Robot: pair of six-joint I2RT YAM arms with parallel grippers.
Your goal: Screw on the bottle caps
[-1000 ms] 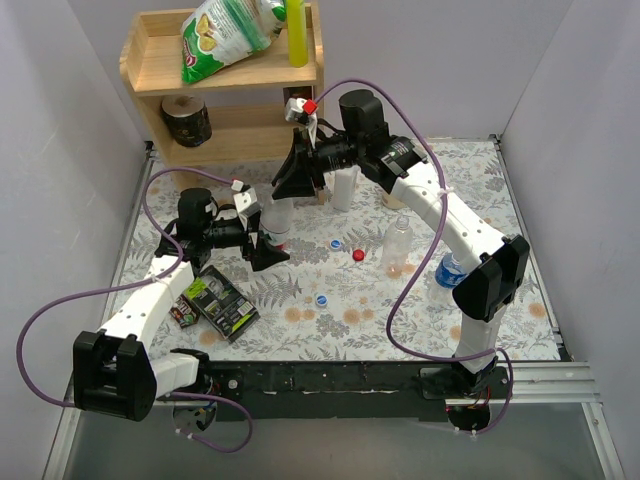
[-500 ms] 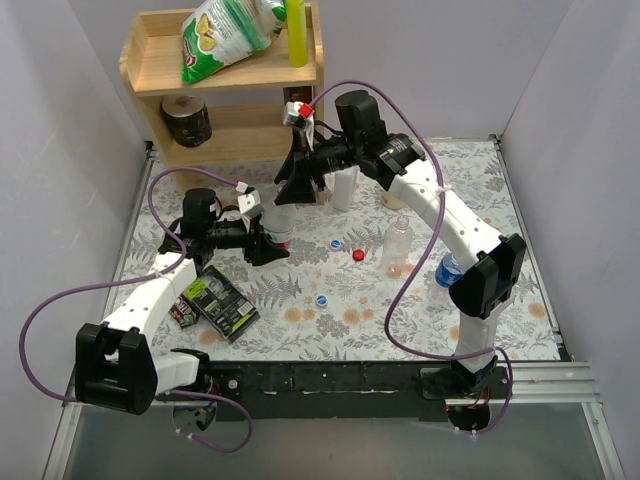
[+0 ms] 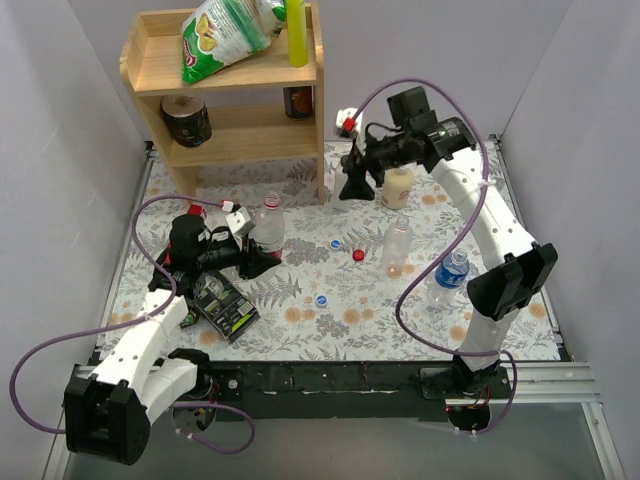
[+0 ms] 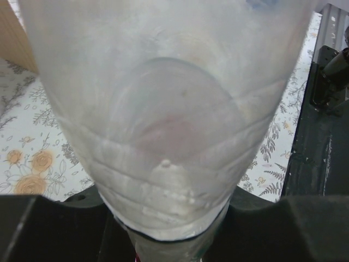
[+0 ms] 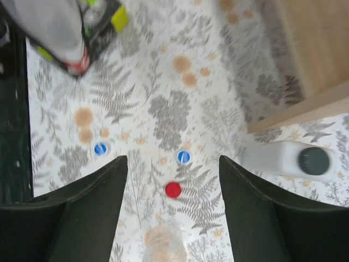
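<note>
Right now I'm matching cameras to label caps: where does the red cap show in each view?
Top external: red cap mid-table, near the picture's centre.
Left wrist: not in it; the held bottle fills the view.
Right wrist: lower centre.
Shared landmark: the blue cap right beside it, in top external and right wrist.

No text legible anywhere, snack bag (image 3: 225, 35) print too small, black packet (image 3: 222, 303) label blurred

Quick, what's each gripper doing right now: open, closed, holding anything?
Left gripper: closed on the clear plastic bottle.
Right gripper: open, holding nothing.
</note>
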